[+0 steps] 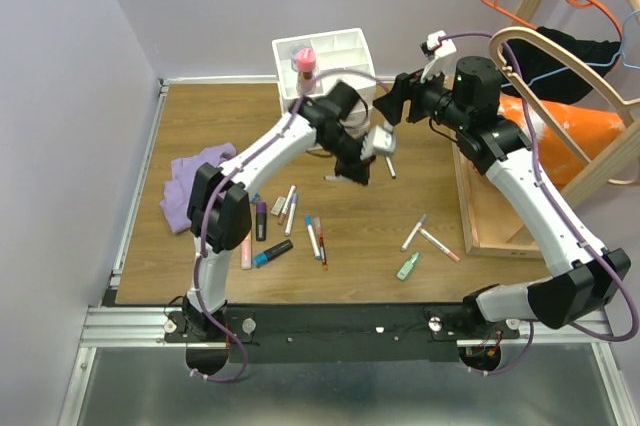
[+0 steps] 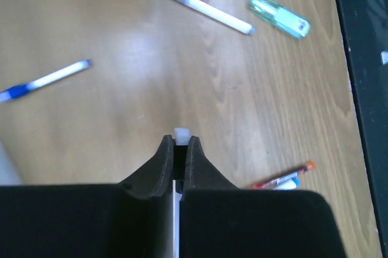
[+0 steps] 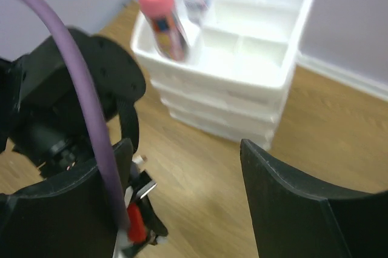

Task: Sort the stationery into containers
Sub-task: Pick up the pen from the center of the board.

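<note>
left arm (image 1: 262, 158): upper link leans forward off the base, elbow bent, forearm runs up and across toward centre, wrist dropped. left gripper (image 1: 352, 170) points down. In its own wrist view the left gripper (image 2: 180, 144) has its jaws nearly together, pinching a thin white pen (image 2: 181, 133) whose tip pokes out just past the fingertips.

right arm (image 1: 545, 208): elbow pushed out to its own side, forearm angled inward, wrist roughly level. right gripper (image 1: 388, 106) faces sideways at the left arm's wrist, jaws wide apart and empty. From that claw (image 3: 188, 173), the left wrist housing sits just beyond its left finger (image 3: 91, 203).
</note>
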Robot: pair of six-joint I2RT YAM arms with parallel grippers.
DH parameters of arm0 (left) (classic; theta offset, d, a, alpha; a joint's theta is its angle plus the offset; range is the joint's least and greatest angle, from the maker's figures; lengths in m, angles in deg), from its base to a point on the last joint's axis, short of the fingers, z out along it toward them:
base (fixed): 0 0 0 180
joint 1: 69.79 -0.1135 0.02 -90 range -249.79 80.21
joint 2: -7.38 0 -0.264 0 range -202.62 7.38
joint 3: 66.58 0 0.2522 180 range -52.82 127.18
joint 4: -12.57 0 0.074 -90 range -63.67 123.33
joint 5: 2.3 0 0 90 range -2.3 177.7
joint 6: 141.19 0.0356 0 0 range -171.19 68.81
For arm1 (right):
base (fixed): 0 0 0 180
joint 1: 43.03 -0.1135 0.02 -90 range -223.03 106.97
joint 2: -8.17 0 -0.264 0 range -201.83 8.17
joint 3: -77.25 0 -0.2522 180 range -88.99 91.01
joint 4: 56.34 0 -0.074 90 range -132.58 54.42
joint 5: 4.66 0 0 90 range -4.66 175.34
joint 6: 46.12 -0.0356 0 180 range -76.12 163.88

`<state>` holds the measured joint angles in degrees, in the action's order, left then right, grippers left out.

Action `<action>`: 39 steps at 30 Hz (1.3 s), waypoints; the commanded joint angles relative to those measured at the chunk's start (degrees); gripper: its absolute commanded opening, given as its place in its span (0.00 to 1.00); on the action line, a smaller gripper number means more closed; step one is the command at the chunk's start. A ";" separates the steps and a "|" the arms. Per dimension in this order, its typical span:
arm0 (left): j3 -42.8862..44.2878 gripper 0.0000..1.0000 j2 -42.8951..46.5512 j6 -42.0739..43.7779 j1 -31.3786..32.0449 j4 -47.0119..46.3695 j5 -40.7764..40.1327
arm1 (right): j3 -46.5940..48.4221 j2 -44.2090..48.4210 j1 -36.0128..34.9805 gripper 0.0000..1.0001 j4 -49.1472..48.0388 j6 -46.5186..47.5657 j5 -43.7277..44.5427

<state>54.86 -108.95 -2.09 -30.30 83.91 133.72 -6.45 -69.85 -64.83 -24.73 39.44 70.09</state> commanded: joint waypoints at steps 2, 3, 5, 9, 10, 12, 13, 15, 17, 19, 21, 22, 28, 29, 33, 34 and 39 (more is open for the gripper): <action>19.49 0.00 3.83 -11.32 -11.15 3.98 16.63 | -0.36 0.41 0.09 0.78 -1.85 1.02 3.21; 19.59 0.00 4.27 -16.53 -12.31 -1.71 18.04 | -0.71 0.24 0.09 0.78 -1.94 0.93 2.77; 13.66 0.00 6.45 -31.88 -14.34 -30.39 20.41 | -0.89 -0.29 0.09 0.78 -1.85 0.58 2.41; 7.86 0.00 3.94 -69.81 -17.07 -83.40 15.95 | -0.19 -1.43 0.09 0.78 -1.59 0.76 1.89; 13.21 0.00 1.40 -69.93 -17.07 -78.90 15.77 | -0.10 -1.52 0.09 0.78 -1.67 0.76 1.89; 25.09 0.00 -4.76 -70.38 -17.16 -77.19 14.20 | -0.01 -1.96 0.09 0.78 -1.94 0.67 1.80; 27.04 0.00 -5.82 -68.80 -17.25 -77.36 13.84 | 0.07 -2.14 0.09 0.78 -1.94 0.67 1.97; 29.25 0.00 -7.06 -67.83 -17.16 -78.14 12.26 | -0.01 -2.49 0.09 0.78 -2.20 0.58 2.32; 30.83 0.00 -8.02 -67.56 -17.16 -79.20 11.11 | -0.01 -2.75 0.09 0.78 -2.20 0.67 2.15; 31.62 0.00 -8.73 -67.12 -17.25 -80.34 8.75 | -0.28 -3.02 0.09 0.78 -2.29 0.76 2.32; 32.15 0.00 -9.96 -65.19 -17.42 -81.05 6.72 | -0.89 -3.28 0.09 0.78 -2.38 0.50 2.15; 32.42 0.00 -10.31 -64.66 -17.60 -81.40 4.19 | -0.98 -3.54 0.09 0.78 -2.46 0.41 1.98; 39.36 0.00 -16.29 -56.85 -19.97 -79.74 -3.65 | -0.45 -4.86 0.09 0.78 -2.64 0.23 1.80; 40.32 0.00 -17.69 -56.31 -20.41 -79.38 -4.96 | -0.37 -5.30 0.09 0.78 -2.64 0.32 1.80; 40.24 0.00 -20.07 -55.25 -22.43 -78.68 -5.24 | 0.16 -6.27 0.09 0.78 -2.38 0.67 2.06; 39.98 0.00 -20.33 -55.08 -22.96 -78.68 -5.33 | 0.34 -6.53 0.09 0.78 -2.38 0.76 2.15; 39.54 0.00 -22.71 -54.99 -23.84 -78.50 -5.94 | 1.04 -8.72 0.09 0.78 -2.55 0.84 2.24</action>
<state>93.52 -130.53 -58.63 -53.38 6.14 130.25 -6.69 -76.52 -65.03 -27.44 39.46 71.34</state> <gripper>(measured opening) 0.102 0.777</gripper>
